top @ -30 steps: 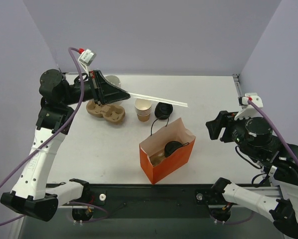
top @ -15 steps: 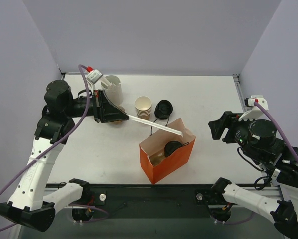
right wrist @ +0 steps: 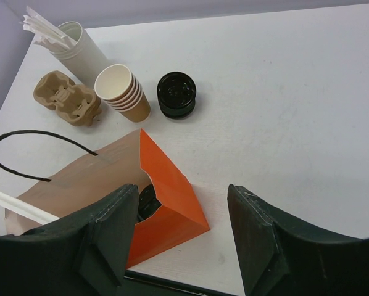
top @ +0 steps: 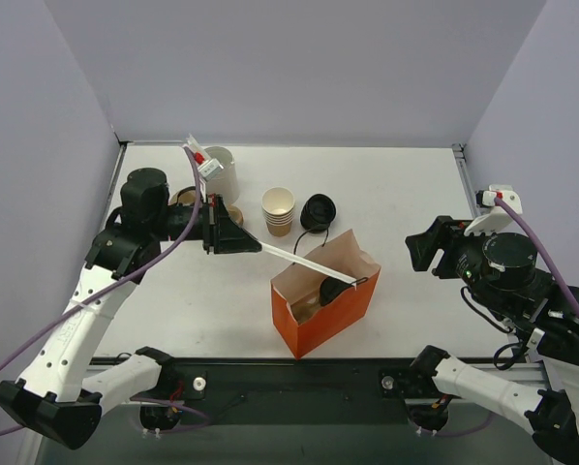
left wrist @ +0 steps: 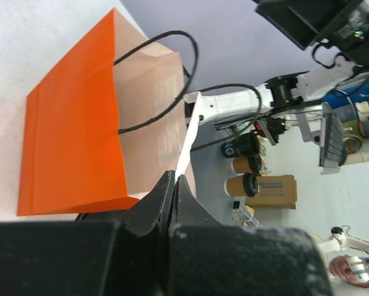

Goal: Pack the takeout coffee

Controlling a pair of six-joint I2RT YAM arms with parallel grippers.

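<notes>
- Overhead, top view: left gripper (top: 233,242), pinching a straw (top: 294,259), aims it into the orange bag (top: 314,325). A low tip could snag the rim and topple the bag (takeout coffee (top: 336,289) stands inside, apart from this pincer).
- Left wrist: straw tip over the bag's mouth, coffee hidden.
- Right wrist: right gripper (right wrist: 181,234) spread, empty; the coffee's lid peeks from the bag ahead.
</notes>
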